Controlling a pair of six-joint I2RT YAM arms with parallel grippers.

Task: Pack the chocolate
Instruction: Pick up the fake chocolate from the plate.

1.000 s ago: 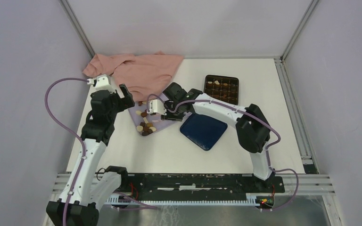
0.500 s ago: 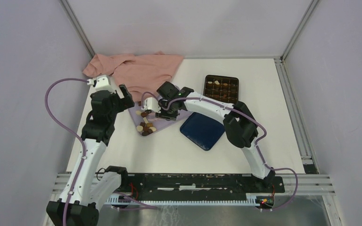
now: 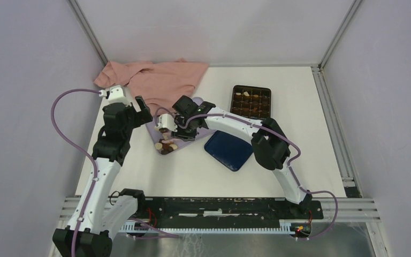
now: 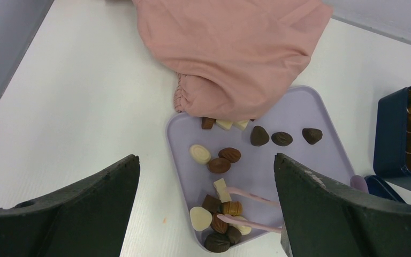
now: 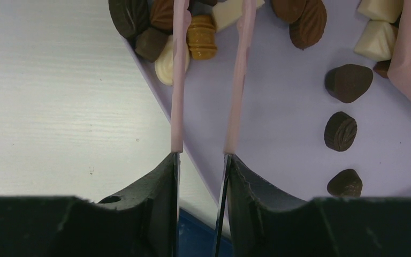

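The chocolate (image 3: pixel 166 144) lies loose on a lilac tray (image 3: pixel 151 128): dark, brown and cream pieces, mostly heaped in its near corner (image 4: pixel 222 214). My right gripper (image 5: pixel 201 156) is shut on pink tweezers (image 5: pixel 177 96). Their two arms stand apart and reach into the heap, with a caramel-coloured piece (image 5: pixel 202 36) between them. The tweezers' tips are cut off at the top of the right wrist view. My left gripper (image 4: pixel 206 158) hangs wide open above the tray's left side, holding nothing. A dark blue box (image 3: pixel 251 100) with a grid insert holds several pieces at the back right.
A pink cloth (image 3: pixel 155 80) lies at the back left and drapes over the tray's far edge, hiding some pieces. The box's dark blue lid (image 3: pixel 230 150) lies flat just right of the tray, under my right forearm. Grey walls close in on both sides.
My right arm has swung left, carrying the tweezers from the tray's middle to the heap in its near corner. The left arm has not moved.
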